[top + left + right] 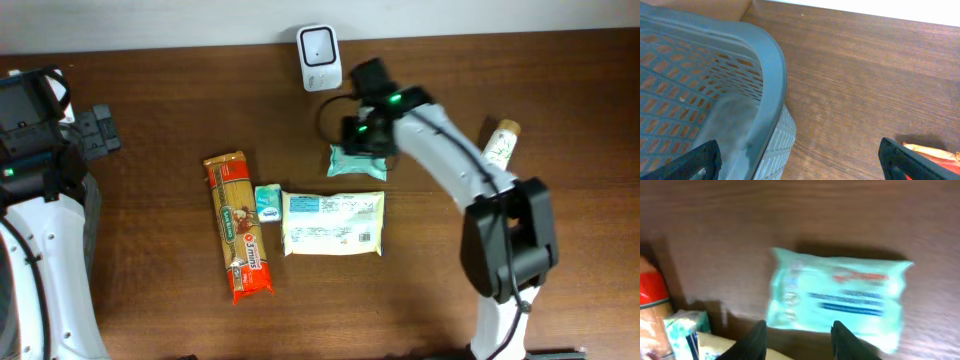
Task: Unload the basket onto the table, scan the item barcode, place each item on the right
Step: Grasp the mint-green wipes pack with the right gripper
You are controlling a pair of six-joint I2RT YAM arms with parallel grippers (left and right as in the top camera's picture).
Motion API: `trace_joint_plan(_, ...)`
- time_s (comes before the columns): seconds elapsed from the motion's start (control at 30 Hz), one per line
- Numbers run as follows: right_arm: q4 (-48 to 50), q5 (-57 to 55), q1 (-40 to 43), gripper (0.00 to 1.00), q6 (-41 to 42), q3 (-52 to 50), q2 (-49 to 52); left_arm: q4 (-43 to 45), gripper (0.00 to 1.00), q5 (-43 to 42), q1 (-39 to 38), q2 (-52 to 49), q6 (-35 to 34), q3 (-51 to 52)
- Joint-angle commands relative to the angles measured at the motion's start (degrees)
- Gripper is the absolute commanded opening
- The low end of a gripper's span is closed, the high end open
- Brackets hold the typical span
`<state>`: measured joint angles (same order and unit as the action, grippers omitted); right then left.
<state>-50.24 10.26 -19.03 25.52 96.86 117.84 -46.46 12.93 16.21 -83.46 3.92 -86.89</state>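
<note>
My right gripper (pixel 801 340) hangs over the soft teal plastic pack (pixel 837 300), its jaws apart, holding nothing. The pack lies flat on the brown wooden table (pixel 420 300), near the small white scanner box (pixel 319 45). My left gripper (pixel 800 160) gapes wide by the grey plastic basket (pixel 765 65). The pack looks squishy, so I might pinch only its edge, drop it, or show the scanner the wrong side.

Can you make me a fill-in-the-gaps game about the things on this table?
1. The right gripper hangs over the ____ plastic packet.
2. The small teal box lies between the long orange spaghetti packet and the pale ____ flat packet.
3. Beside the grey slotted plastic basket, the left gripper is ____.
Missing words: mint-green; yellow; open.
</note>
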Motion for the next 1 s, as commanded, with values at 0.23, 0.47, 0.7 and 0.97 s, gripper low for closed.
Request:
trace_joint_plan(0.23,-3.26,21.24,10.51,0.40,-5.79,-1.84,12.02,0.09,0.99,0.20,0.26,0.76,0.92,-0.17)
trace_joint_plan(0.47,-2.64,20.09,9.77,0.26,-5.57,-2.14,16.37,0.09,0.99,0.20,0.26,0.76,0.92,-0.17)
trace_joint_plan(0.7,-1.38,14.80,9.33,0.04,-5.16,-0.09,14.78,0.07,0.99,0.20,0.26,0.76,0.92,-0.17)
trace_joint_plan(0.97,-4.52,1.92,8.17,0.34,-7.67,2.75,-1.40,0.07,0.99,0.20,0.26,0.76,0.90,-0.17)
